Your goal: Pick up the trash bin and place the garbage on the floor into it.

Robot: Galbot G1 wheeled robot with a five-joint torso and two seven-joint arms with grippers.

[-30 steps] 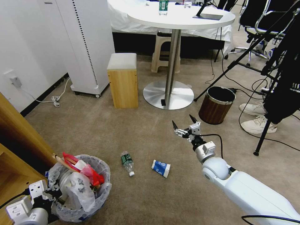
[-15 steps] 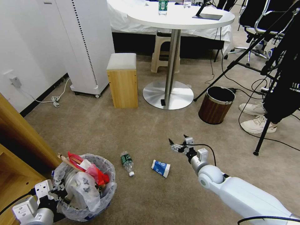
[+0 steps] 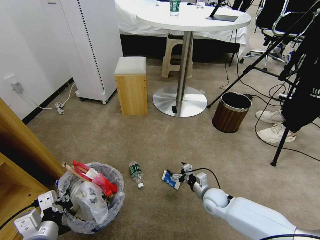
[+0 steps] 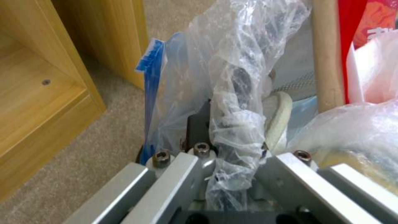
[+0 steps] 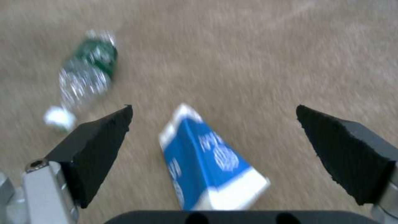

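Observation:
The trash bin (image 3: 91, 200), round and lined with a translucent bag, sits low at my left, full of red wrappers, a wooden stick and white plastic. My left gripper (image 3: 64, 203) is shut on its near rim; the left wrist view shows the gripper (image 4: 232, 149) pinching rim and bag (image 4: 232, 77), beside the stick (image 4: 327, 56). On the beige floor (image 3: 110, 140) lie a flattened blue-and-white paper cup (image 3: 170, 179) and a small green-labelled bottle (image 3: 135, 173). My right gripper (image 3: 177, 175) hangs open just over the cup. In the right wrist view the cup (image 5: 207, 155) lies between the spread fingers (image 5: 99, 146), with the bottle (image 5: 85, 73) off to one side.
A brown wood-grain bin (image 3: 231, 112) stands farther right. Ahead are a round table's metal base (image 3: 180, 101) and a wooden stool box (image 3: 131, 85). Tripod legs (image 3: 279, 146), cables and white sneakers (image 3: 273, 132) crowd the right. A wooden cabinet (image 3: 20, 156) borders the left.
My right gripper has dropped and come back toward me and leftward, from above the open carpet down to the paper cup. The bin in my left gripper has shifted slightly rightward.

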